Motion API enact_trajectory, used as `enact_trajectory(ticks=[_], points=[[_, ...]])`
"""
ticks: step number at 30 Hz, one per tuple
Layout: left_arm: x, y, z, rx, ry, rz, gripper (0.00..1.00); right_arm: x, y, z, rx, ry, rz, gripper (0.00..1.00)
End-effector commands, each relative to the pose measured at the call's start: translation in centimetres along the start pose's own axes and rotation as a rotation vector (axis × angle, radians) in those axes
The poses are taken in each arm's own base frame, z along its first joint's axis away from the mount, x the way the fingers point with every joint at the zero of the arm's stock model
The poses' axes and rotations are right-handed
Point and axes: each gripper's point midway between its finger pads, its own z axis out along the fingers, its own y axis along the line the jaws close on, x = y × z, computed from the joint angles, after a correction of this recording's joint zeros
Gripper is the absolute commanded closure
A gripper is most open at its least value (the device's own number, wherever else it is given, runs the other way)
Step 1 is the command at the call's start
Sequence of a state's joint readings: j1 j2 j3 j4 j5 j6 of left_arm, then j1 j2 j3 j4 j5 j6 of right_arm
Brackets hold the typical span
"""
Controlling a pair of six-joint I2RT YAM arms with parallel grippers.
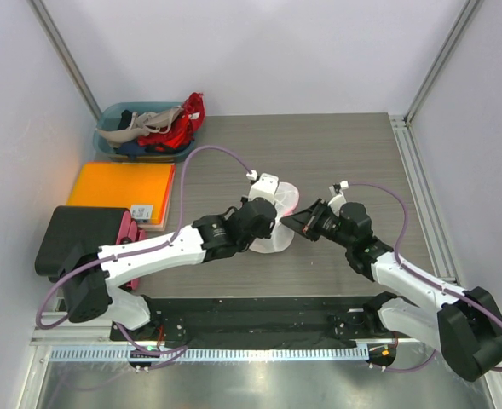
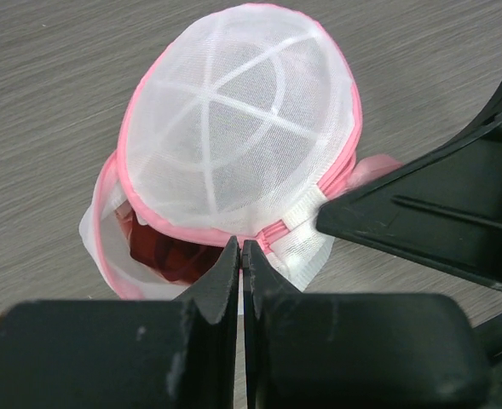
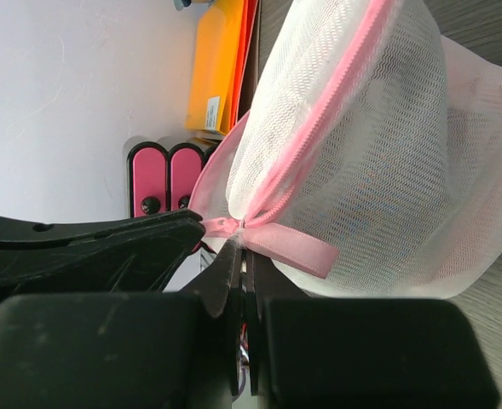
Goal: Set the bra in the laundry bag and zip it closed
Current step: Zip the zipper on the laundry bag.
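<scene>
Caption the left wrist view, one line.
Left tool shut at the pink zip; laundry bag partly open, red fabric inside.

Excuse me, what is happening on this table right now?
Both arms work on the white mesh laundry bag. The left fingers are shut on its pink zip rim, and the right fingers pinch its edge at the zip's end. A red garment lies inside, and the bag is partly open.

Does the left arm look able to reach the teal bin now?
Probably not yet: the left gripper is shut on the trim of the laundry bag and must let go first. Otherwise only the orange folder lies toward the teal bin.
</scene>
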State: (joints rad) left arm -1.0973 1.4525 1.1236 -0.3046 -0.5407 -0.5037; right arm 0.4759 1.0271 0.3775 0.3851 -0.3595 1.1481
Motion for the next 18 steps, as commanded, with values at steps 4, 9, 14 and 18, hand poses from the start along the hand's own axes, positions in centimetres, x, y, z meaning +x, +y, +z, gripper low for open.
enact_trajectory(ticks=[4, 9, 14, 18], points=[[-1.4, 1.1, -1.8, 0.030, -0.064, -0.028, 1.00, 0.1, 2.1, -0.3, -0.110, 0.014, -0.136, 0.99], [-1.5, 1.5, -2.7, 0.066, -0.093, -0.081, 1.00, 0.7, 1.7, -0.2, -0.128, 0.039, -0.207, 0.99], [-1.2, 2.9, -4.0, 0.112, -0.128, -0.124, 1.00, 0.7, 2.0, -0.1, -0.143, 0.060, -0.300, 0.99], [-0.3, 4.8, -4.5, 0.113, -0.133, -0.145, 1.00, 0.1, 1.6, 0.2, -0.128, 0.046, -0.347, 0.99]])
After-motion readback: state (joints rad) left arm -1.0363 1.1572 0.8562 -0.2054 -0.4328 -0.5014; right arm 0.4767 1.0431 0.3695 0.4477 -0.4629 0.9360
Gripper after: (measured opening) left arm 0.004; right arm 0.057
